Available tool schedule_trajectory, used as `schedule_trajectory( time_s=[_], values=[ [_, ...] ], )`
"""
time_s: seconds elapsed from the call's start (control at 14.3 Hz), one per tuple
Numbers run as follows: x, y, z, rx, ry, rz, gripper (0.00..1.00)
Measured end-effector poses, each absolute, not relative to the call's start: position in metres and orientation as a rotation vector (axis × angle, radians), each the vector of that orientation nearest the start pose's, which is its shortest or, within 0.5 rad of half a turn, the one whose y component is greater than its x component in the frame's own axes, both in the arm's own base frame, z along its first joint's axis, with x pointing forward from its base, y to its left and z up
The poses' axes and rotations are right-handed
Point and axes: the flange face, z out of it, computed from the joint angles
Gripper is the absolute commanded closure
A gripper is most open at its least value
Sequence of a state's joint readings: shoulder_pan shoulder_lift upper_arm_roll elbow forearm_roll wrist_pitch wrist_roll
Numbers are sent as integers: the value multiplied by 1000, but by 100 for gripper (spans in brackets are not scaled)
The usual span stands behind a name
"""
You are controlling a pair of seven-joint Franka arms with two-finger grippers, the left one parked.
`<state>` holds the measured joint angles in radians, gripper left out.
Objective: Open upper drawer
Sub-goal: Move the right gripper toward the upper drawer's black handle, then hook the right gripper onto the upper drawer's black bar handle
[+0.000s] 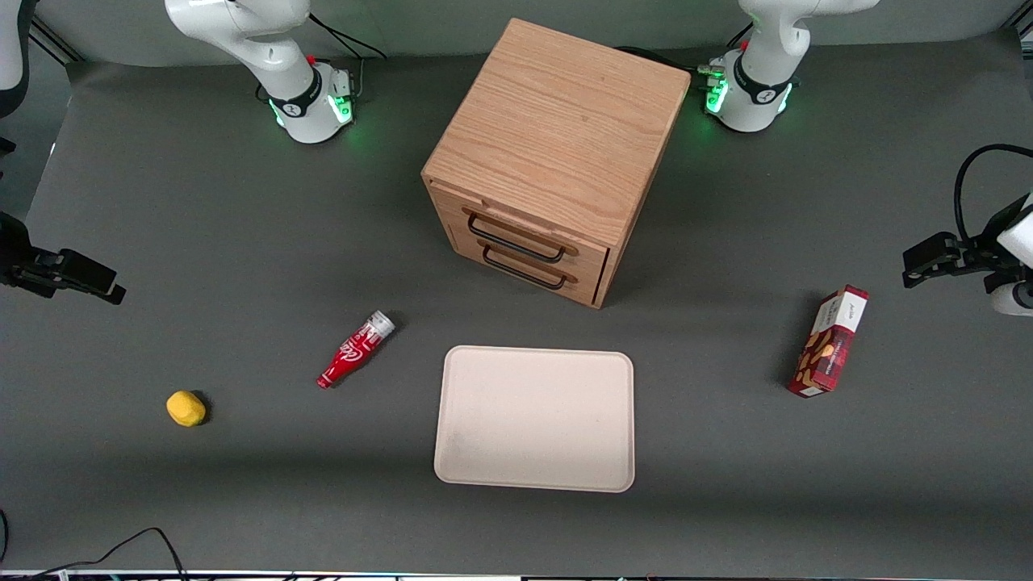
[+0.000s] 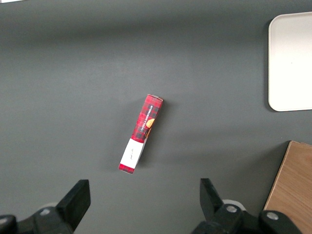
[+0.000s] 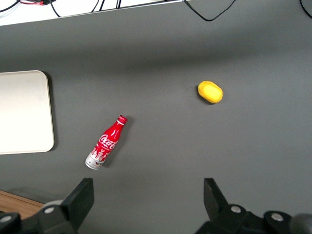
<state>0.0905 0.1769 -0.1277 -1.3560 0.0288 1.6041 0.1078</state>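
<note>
Two drawers: stacked in the wooden cabinet [image 1: 557, 153], each with a thin black wire handle; both fronts look flush, so neither seems pulled out yet.
Upper drawer [image 1: 524, 238]: the higher of the pair, just under the cabinet top, its front turned toward the counter's near edge and angled toward the working arm's end, which leaves the handle reachable for that arm.
Tool [image 3: 148, 204]: fingers spread wide and holding nothing; it hangs high above the counter [image 1: 161, 202] at the working arm's end, well apart from the cabinet, looking down at bare surface.
Tray [image 1: 534, 418]: flat and bare, in front of the drawers toward the near edge; judged not to block the drawer's travel.
Bottle [image 1: 355, 350]: red, lying on its side near the tray.
Yellow lump [image 1: 186, 408]: toward the working arm's end, near the near edge.
Red carton [image 1: 829, 341]: toward the parked arm's end.
Step in hand: judged to be the approach; the handle is untouched.
</note>
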Motion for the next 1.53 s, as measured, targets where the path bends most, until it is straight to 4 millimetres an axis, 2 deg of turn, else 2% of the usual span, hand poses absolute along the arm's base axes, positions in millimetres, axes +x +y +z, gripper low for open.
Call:
schedule_trajectory(
  time_s=[0.28,0.35,0.42,0.56,0.63,0.77,0.91,0.98,1.12,1.53],
  values=[
    [614,-8,622,-3125,203,-99,0],
    [616,0,620,-3127,144,-93,0],
    [617,16,617,-3126,26,-85,0],
    [617,72,608,-3099,-245,-61,0],
    [613,127,600,-3050,-491,-46,0],
    [612,174,594,-2973,-832,-72,0],
    [610,240,580,-2879,-1134,-94,0],
    [607,274,569,-2830,-1231,-87,0],
    [602,323,544,-2742,-1337,-62,0],
    [581,429,465,-2569,-1383,-26,0]
  ],
)
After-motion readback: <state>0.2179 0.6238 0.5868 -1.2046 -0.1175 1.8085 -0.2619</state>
